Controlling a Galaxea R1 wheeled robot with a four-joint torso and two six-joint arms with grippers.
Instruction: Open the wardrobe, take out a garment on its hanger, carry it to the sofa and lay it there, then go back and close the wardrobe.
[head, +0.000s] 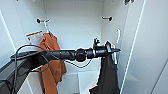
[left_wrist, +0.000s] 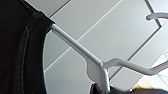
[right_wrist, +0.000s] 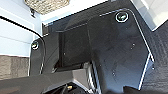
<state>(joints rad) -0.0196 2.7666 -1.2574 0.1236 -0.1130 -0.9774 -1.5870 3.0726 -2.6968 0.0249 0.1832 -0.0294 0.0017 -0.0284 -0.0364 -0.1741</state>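
The wardrobe (head: 75, 22) stands open in front of me, its white inside in plain sight. My left arm reaches across from the left, and my left gripper (head: 114, 50) is shut on the hanger (left_wrist: 96, 68), a thin white plastic one. The garment (head: 108, 72), a black shirt, hangs down from it just below the gripper, near the wardrobe's right wall. In the left wrist view the black garment (left_wrist: 20, 50) covers one arm of the hanger.
An orange hooded garment (head: 52, 62) hangs at the left inside the wardrobe, with a white tag (head: 35, 38) behind it. The open right door (head: 147, 50) stands close to the gripper. Two dark rail brackets (head: 39, 21) sit high on the side walls.
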